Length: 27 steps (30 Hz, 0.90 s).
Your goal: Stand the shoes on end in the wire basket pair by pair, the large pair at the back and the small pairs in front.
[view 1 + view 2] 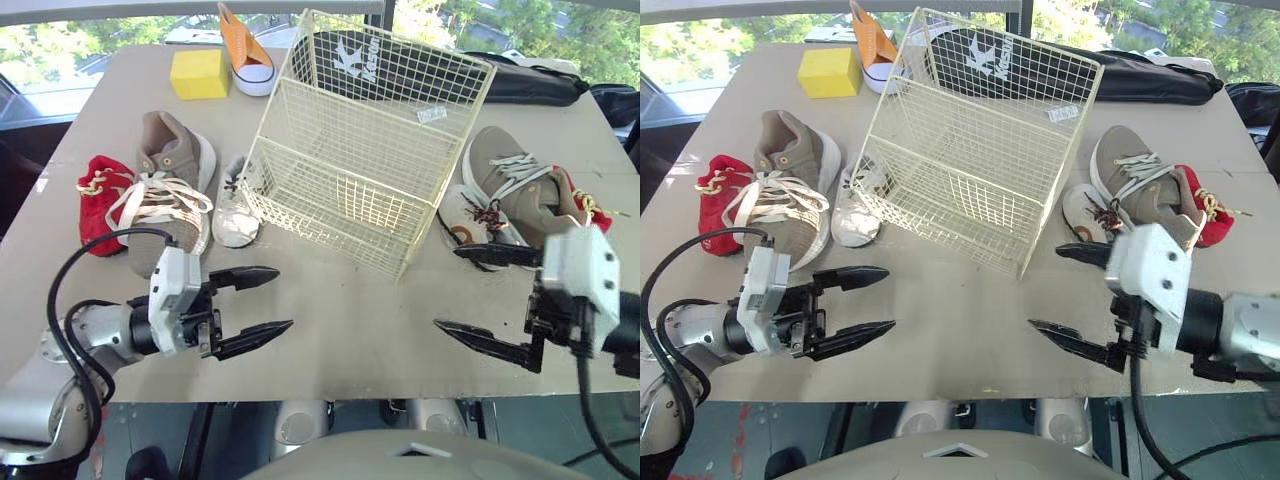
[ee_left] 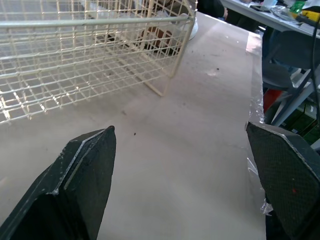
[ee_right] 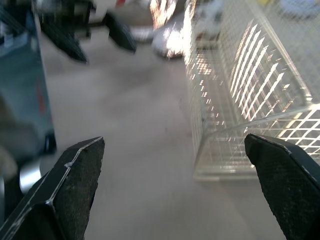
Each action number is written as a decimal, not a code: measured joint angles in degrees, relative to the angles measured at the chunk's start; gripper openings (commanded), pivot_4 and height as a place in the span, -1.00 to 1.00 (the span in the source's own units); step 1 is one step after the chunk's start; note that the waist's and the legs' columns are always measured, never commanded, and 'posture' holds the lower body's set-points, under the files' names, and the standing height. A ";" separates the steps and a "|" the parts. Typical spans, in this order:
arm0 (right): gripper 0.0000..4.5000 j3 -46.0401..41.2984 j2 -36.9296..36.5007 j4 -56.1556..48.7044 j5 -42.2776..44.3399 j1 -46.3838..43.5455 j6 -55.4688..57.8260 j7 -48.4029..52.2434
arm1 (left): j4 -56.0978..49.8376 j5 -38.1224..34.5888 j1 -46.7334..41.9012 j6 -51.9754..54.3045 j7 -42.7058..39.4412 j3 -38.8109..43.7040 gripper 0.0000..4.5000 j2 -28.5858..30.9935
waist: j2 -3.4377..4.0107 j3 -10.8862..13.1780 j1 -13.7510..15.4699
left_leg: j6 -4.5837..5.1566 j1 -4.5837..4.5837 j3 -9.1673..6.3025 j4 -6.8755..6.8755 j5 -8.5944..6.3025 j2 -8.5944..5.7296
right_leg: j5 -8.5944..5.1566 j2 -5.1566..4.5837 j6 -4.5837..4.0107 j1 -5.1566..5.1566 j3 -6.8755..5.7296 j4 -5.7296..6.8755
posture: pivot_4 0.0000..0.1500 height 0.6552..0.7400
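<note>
Over the desk's (image 1: 350, 320) near edge, the left gripper (image 1: 285, 298) and right gripper (image 1: 446, 287) hang with fingers (image 1: 250, 340) released and empty. At mid-desk the wire basket (image 1: 340, 205) holds nothing. The left tan sneaker (image 1: 170, 190) and right tan sneaker (image 1: 520, 185) lie outside it. The right wrist view catches the left gripper past the basket's corner.

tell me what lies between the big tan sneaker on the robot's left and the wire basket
A small white shoe lies on the table between the tan sneaker and the wire basket, near the basket's front corner; the left eye view shows it.
</note>
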 measured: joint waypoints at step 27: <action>-0.46 54.65 24.39 23.47 -28.85 -56.36 24.50 3.15 | -4.21 -2.19 6.18 -4.60 -0.51 4.87 1.00 -3.45 | -0.08 -0.06 -0.38 | -0.21 -0.46 -0.04 0.41 0.14 -0.01 | 0.16 0.27 0.21 -0.15 -0.33 0.08 | 1.00 1.00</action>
